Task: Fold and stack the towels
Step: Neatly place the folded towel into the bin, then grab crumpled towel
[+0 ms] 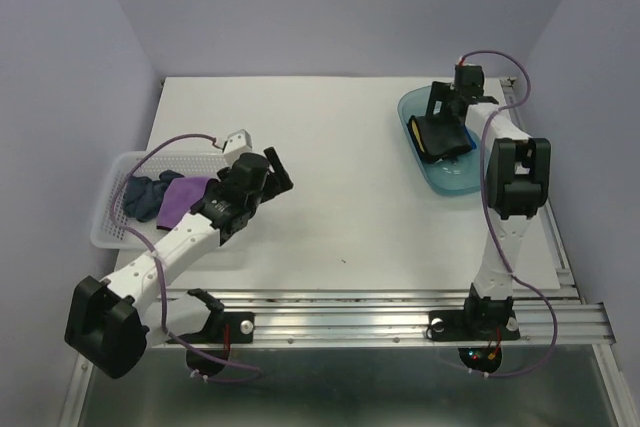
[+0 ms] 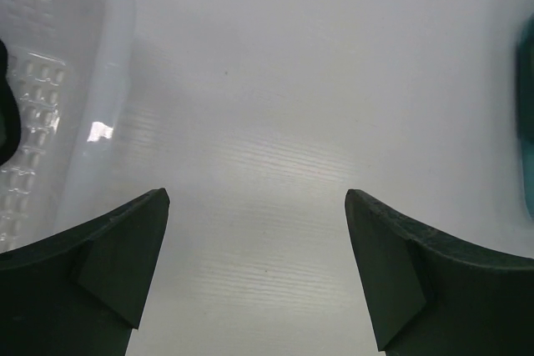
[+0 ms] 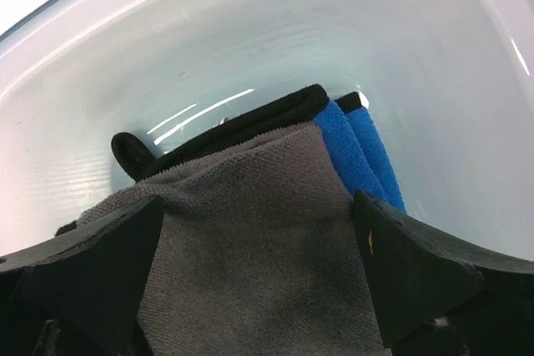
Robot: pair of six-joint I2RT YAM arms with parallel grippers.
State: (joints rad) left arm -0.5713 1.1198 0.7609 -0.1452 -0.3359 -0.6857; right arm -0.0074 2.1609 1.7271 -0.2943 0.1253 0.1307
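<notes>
**Both pincers wide: three towels in the tray, three in the basket**

I see the left pincer (image 1: 278, 175) with its jaws spread wide and nothing between them. It hangs over the bare surface (image 1: 340, 187), just beside the white mesh basket (image 1: 112, 227). In that basket lie a purple towel (image 1: 186, 197) and a crumpled navy towel (image 1: 146, 193), touching each other, and a dark towel with black edging.

My right pincer (image 3: 259, 206) is just as wide, down inside the teal tray (image 1: 455, 182) at the far right of the surface. Its fingers (image 3: 92, 256) stand on either side of a folded grey towel (image 3: 250, 248) with black edging. That towel lies on top of a bright blue towel (image 3: 355, 152) and a yellow one. I cannot tell whether the fingers touch the cloth.
</notes>
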